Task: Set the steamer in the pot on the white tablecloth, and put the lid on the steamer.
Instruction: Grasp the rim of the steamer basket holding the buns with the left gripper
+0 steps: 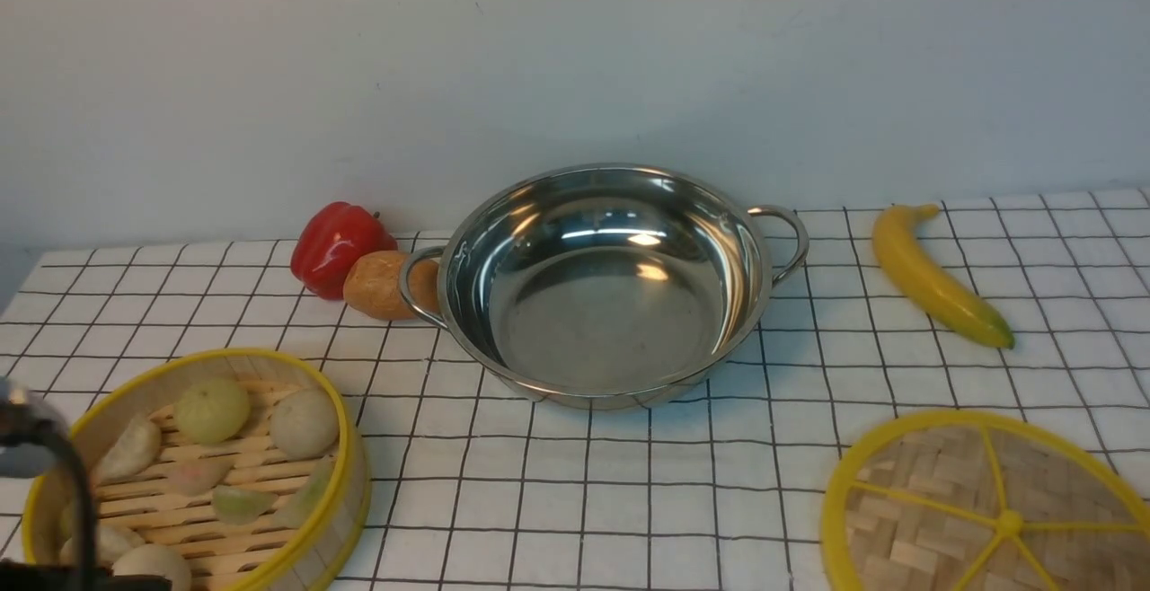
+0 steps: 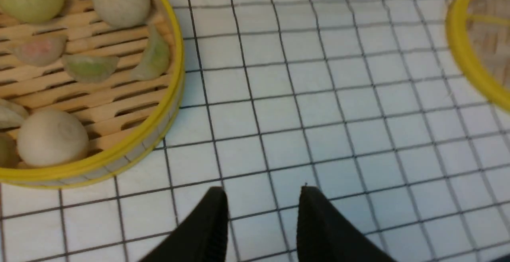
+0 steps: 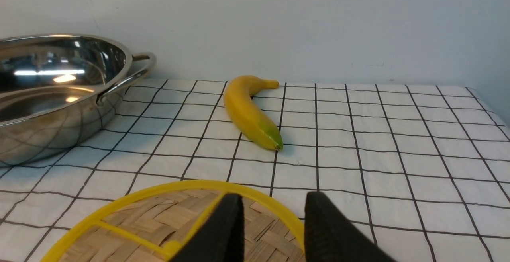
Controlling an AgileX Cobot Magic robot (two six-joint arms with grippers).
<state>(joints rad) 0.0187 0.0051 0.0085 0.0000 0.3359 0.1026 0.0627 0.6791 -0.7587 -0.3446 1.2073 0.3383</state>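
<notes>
While both arms hang empty, I count the risks before anything moves. My left gripper [image 2: 263,190] stands with its jaws parted to a middling gap and nothing between them, over bare white tablecloth [image 2: 338,94]. The steamer [image 2: 179,75] sits just beside it and a little ahead, untouched, well short of the pot [image 1: 611,304], which lies far ahead of both grippers. My right gripper [image 3: 274,196] is part open, also empty, hovering over the rim of the lid [image 3: 139,218].

My main worry is the grasp on the steamer: I judge a one-sided pinch on that thin wall would let the basket tilt in the lift, and the buns [image 2: 51,136] and dumplings [image 2: 89,67] would roll out. The steamer looks only slightly narrower than the pot, so an off-centre descent could catch the steel rim and leave it cocked, or shove the pot into the brown roll [image 1: 377,284] and red pepper [image 1: 337,245] right by its handle. The flat lid gives the right gripper little to bite; it may slide on the cloth or drag it.
</notes>
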